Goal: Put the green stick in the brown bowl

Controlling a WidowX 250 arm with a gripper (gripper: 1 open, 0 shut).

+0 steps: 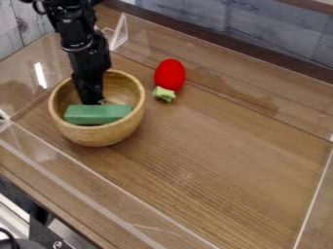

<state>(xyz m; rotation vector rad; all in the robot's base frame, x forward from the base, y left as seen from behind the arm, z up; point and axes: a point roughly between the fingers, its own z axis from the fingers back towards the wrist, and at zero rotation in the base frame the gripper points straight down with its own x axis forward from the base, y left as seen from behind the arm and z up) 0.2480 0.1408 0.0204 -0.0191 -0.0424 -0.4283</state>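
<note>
The brown bowl [96, 137] stands at the left of the wooden table. The green stick [107, 114] lies flat inside it, across the bottom. My gripper [89, 97] points straight down into the bowl, its black fingers together at the stick's back left edge. Whether the fingers pinch the stick does not show; it rests on the bowl's floor.
A red strawberry-shaped toy [168, 76] with a green stem end lies just right of the bowl. Clear plastic walls [313, 209] fence the table on all sides. Bare wood [221, 146] spreads out to the right and front.
</note>
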